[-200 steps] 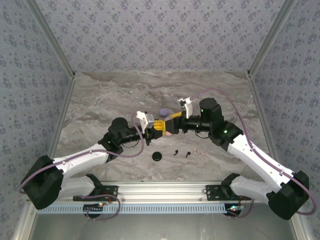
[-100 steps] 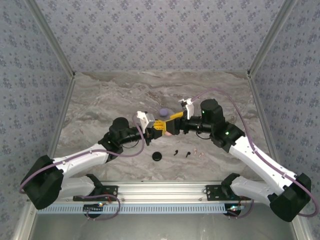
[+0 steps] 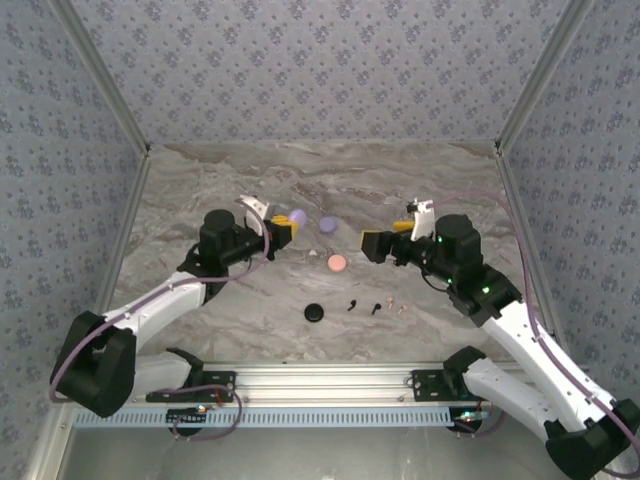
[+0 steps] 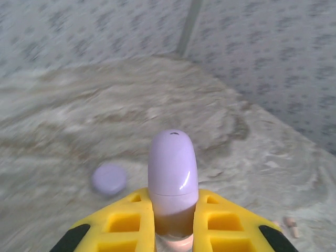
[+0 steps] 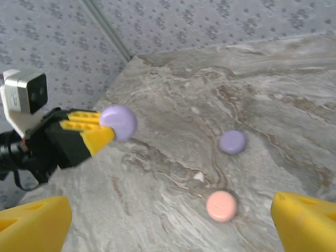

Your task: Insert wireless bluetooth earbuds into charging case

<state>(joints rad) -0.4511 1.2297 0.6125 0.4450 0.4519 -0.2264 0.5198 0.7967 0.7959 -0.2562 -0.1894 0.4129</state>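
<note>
The left gripper is clamped on the lilac case. Its yellow fingers pinch the lower half so the rounded top sticks out (a seam runs round it, and it looks shut to me). The right gripper stands at its widest and holds nothing.

A second ago the two met nose to nose over the middle of the table, apparently handling the case together. Since then the right has let go and the arms have drawn apart: the left carried the case toward 10 o'clock, and the right backed toward 3.

Between them lie a lilac disc and, at its 6 o'clock, a pink disc. Further toward 6, near the front edge, sit a black disc, two black earbuds and the pale pink earbuds, all untouched.

As I judge it, the case is already loaded, and the left gripper is about to set it down.
</note>
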